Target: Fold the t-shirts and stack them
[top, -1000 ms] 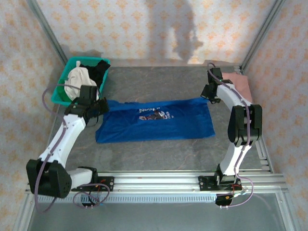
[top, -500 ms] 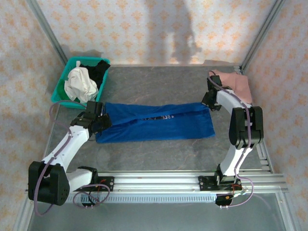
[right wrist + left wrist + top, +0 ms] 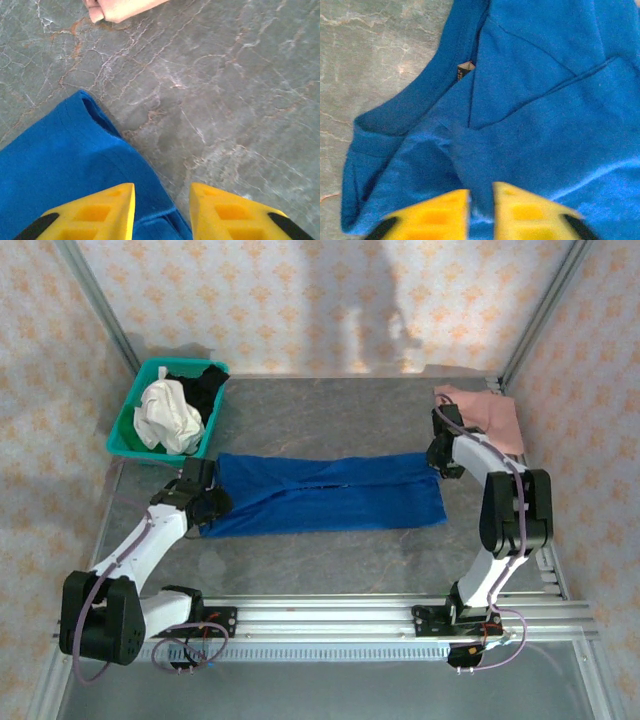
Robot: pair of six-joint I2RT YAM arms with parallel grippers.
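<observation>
Blue shirt (image 3: 330, 495) lay folded in a long band across the middle of the counter (image 3: 330, 565), the pink shirt (image 3: 487, 412) at the far right corner. The right tool (image 3: 162, 210) gaped over the blue shirt's right end. The left tool (image 3: 481, 210) was barely parted around a ridge of blue cloth; I could not tell whether it gripped.

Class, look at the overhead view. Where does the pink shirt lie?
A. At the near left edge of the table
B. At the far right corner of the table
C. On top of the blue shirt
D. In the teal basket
B: the pink shirt lies at the far right corner of the table, apart from the blue shirt spread across the middle.
</observation>
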